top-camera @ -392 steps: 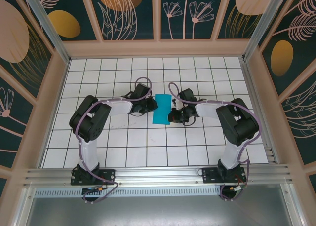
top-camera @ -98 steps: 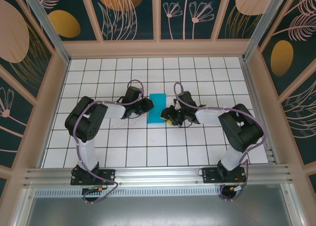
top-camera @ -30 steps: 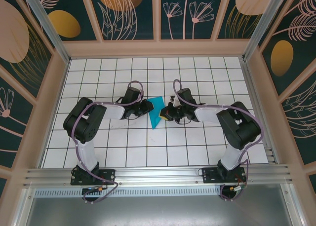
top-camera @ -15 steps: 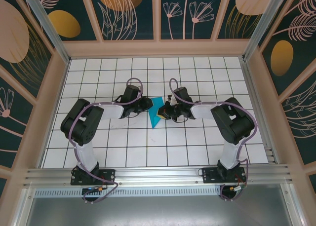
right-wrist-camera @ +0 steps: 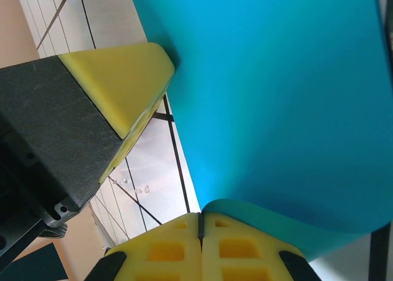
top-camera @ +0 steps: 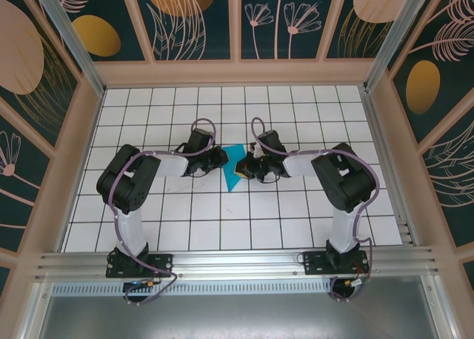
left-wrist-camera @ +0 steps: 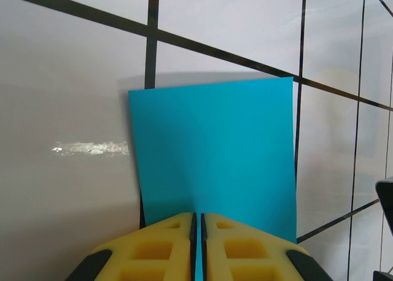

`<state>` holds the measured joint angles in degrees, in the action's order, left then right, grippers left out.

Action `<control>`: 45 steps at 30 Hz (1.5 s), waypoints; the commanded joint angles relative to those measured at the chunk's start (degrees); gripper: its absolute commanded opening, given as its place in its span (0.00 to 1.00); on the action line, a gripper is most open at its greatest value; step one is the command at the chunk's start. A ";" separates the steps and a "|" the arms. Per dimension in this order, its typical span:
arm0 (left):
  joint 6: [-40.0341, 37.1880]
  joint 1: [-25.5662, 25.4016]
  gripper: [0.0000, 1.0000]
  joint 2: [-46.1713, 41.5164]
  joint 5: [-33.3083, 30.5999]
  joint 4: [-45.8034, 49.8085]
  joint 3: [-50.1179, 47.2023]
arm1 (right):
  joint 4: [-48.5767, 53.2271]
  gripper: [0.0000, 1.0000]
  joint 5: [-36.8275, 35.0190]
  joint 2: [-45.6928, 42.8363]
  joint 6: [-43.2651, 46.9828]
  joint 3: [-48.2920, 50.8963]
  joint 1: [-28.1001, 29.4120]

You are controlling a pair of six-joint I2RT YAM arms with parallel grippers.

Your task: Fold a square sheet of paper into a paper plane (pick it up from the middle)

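The square sheet of paper (top-camera: 234, 176) is bright cyan and sits between my two grippers at mid-table, narrowing to a point at its near end. In the left wrist view the paper (left-wrist-camera: 215, 152) lies as a flat panel ahead over the tiles, and my left gripper (left-wrist-camera: 198, 215) is shut on its near edge, a cyan strip showing between the yellow pads. My left gripper (top-camera: 224, 160) is at the sheet's left side. My right gripper (top-camera: 246, 166) is at its right side. In the right wrist view the paper (right-wrist-camera: 276, 97) curls up out of the seam of my shut right gripper (right-wrist-camera: 200, 215).
White gridded tiles (top-camera: 222, 220) cover the table, ringed by a wooden frame (top-camera: 237, 72). The left gripper's yellow finger (right-wrist-camera: 120, 84) stands close to the sheet in the right wrist view. A dark part of the right gripper (left-wrist-camera: 385, 198) shows at the left wrist view's right edge.
My right gripper has moved left and a little farther back, closer to the left gripper. The sheet between them has become narrower and more raised on its right side.
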<state>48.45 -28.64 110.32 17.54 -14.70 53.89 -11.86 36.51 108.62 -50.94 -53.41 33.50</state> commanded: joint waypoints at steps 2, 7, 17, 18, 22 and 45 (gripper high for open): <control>-1.28 -0.23 0.14 2.19 -0.14 2.52 0.95 | -1.42 0.07 0.40 1.40 2.14 -1.78 0.59; -1.51 -0.22 0.14 2.44 0.56 2.31 0.91 | -0.81 0.07 0.58 2.03 3.36 -2.61 0.83; -1.46 -0.27 0.14 2.71 1.35 2.06 0.86 | -0.23 0.08 0.76 3.48 4.72 -3.89 1.28; -1.51 -0.24 0.14 2.79 1.44 2.05 0.84 | -0.06 0.07 0.76 3.74 5.01 -4.05 1.35; -1.51 -0.25 0.14 2.84 1.54 2.09 0.87 | 0.53 0.08 0.86 4.19 5.67 -4.53 1.43; -1.57 -0.27 0.14 3.36 2.34 2.01 0.96 | 3.70 0.08 0.27 5.89 10.16 -6.66 1.65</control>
<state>48.03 -28.58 110.65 18.39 -14.28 54.35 -9.67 36.53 113.40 -42.92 -58.59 34.61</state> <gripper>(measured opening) 0.139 0.081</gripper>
